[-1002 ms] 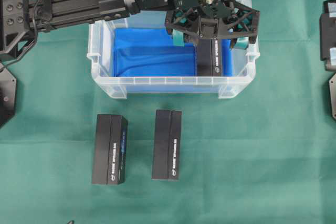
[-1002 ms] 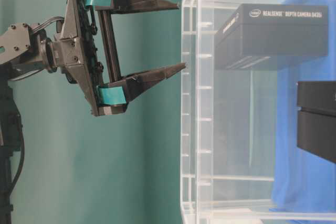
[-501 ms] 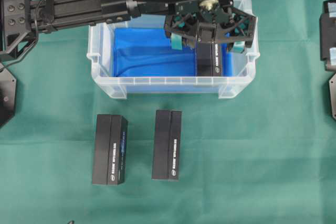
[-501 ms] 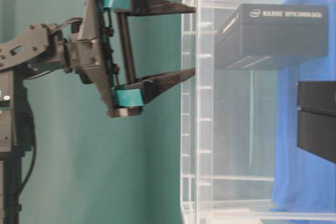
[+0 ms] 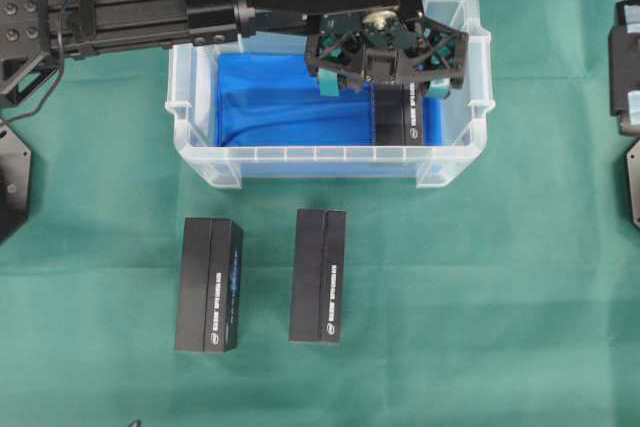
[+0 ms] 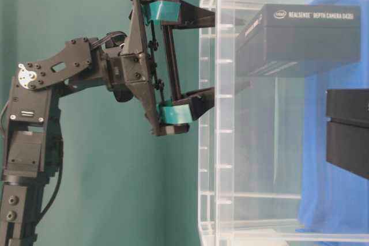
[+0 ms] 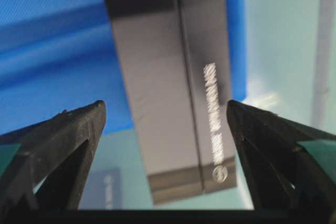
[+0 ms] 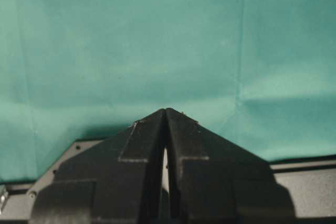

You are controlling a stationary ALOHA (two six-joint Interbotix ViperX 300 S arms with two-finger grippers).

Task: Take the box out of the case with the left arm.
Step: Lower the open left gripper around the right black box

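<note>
The case [image 5: 320, 155] is a clear plastic tub with a blue lining, standing at the back of the green cloth. One black box [image 5: 398, 122] lies in its right half. My left gripper [image 5: 385, 87] points down into the case, open wide, with a finger on either side of the box's far end and not touching it. In the left wrist view the box [image 7: 168, 77] lies between the spread fingertips [image 7: 89, 124] of the left gripper [image 7: 165, 106]. In the table-level view the left gripper [image 6: 239, 53] has passed the rim of the case [image 6: 216, 142] beside the box [image 6: 300, 38]. My right gripper [image 8: 165, 113] is shut over bare cloth.
Two more black boxes [image 5: 209, 284] [image 5: 318, 275] lie side by side on the cloth in front of the case. The right arm's parts [image 5: 625, 67] sit at the right edge. Another black box [image 6: 347, 131] shows through the case wall.
My left gripper has gone down from above the rim into the case, and its open fingers now straddle the box. The boxes and the right arm have not moved.
</note>
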